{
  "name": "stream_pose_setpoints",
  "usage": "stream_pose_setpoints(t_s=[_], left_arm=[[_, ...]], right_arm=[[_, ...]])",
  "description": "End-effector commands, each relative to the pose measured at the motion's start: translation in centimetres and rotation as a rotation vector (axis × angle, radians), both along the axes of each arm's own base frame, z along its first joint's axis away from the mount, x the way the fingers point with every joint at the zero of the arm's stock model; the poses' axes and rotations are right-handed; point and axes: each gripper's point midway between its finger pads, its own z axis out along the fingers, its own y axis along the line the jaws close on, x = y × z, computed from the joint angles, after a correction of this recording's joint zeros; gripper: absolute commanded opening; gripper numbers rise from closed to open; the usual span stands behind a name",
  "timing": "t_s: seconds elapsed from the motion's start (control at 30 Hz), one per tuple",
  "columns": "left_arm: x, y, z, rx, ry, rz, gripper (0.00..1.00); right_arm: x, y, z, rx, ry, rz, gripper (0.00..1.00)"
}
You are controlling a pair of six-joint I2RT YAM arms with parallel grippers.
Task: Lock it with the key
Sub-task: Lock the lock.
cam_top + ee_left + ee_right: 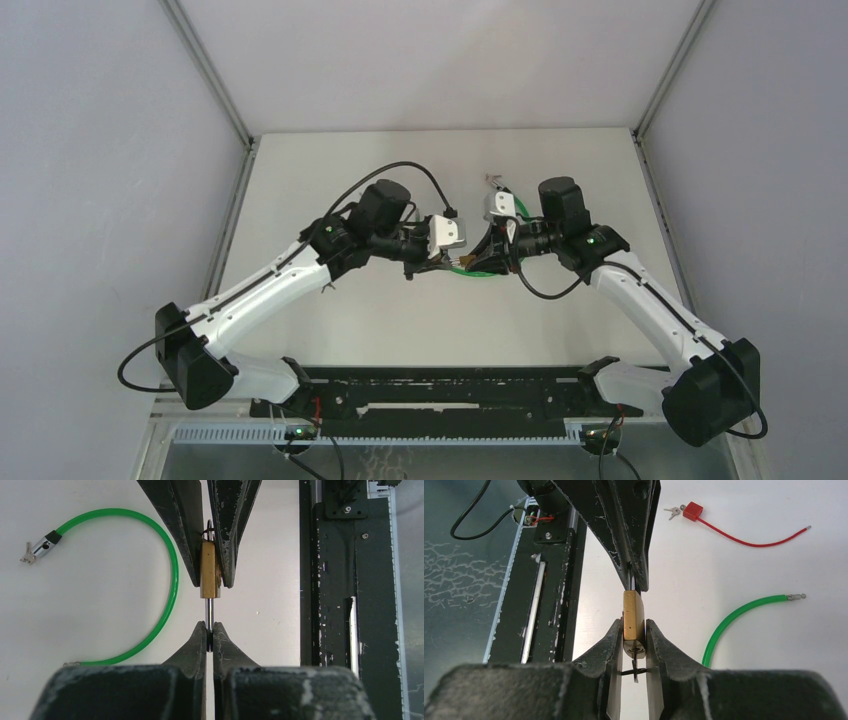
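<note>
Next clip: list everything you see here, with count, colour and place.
padlock: one, brass, between both arms' jaws
key: one, dark, in the padlock's base
cable: one, green, on the table, keys at its silver end
cable lock: one, red, on the table, keys beside it
rail: one, black, table's near edge
left arm: one, white and black, jaws shut on the shackle
right arm: one, white and black, jaws shut on the padlock body

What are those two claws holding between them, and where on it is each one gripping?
A brass padlock: the left gripper pinches its steel shackle, and the right gripper clamps its body at the keyhole end.
</note>
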Motion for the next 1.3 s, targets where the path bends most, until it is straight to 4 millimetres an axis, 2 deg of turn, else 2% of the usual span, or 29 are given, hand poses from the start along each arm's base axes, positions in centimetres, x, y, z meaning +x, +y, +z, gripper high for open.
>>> stream_pose_setpoints(t_s=[0.0, 0.33, 0.8, 1.27], left_arm=[[-0.8, -1.8, 4.5, -0.142, -0.031, -0.075, 0.0], [-1.9, -2.3, 4.8, -0.163, 0.02, -0.121, 0.0], [-2.3, -2.9, 5.1, -0.179, 0.074, -0.148, 0.0], [-0.4, -3.9, 6.8, -0.238, 0.051, -0.059, 0.0]], right_arm=[[0.4, 0.5, 0.9, 0.017, -0.057, 0.008, 0.0], [0.4, 0.5, 0.9, 0.015, -0.115, 0.001, 0.0], [0.1, 0.9, 0.4, -0.001, -0.14, 0.018, 0.0], [0.0, 1.2, 0.9, 0.06, -0.108, 0.004, 0.0]])
